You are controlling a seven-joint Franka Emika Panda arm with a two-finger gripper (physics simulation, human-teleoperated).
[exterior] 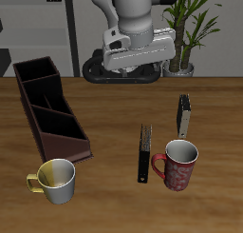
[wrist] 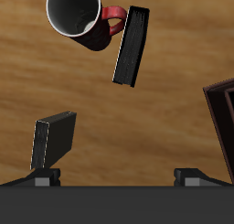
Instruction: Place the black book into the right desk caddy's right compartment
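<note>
The black book (exterior: 144,152) stands upright on the worktop (exterior: 114,194) in the lower centre of the exterior frame, just beside the red mug (exterior: 177,165) and close to its handle. The right desk caddy (exterior: 49,107) stands well apart from the book at the left of that frame; its right compartment (exterior: 33,71) is the right one of the two small middle sections.

The gripper (wrist: 117,176) hangs high above the worktop, well apart from the black book and holding nothing. In the wrist view only two fingertips (wrist: 41,176) show at the frame edge, set wide apart, so the jaws stand spread. In the exterior view the fingertips show just below the gripper's body.

A shorter dark book (exterior: 184,115) with a grey face stands upright beyond the red mug. A yellow mug (exterior: 56,180) sits near the caddy's front end. The wrist view cuts off all but one corner of the caddy.
</note>
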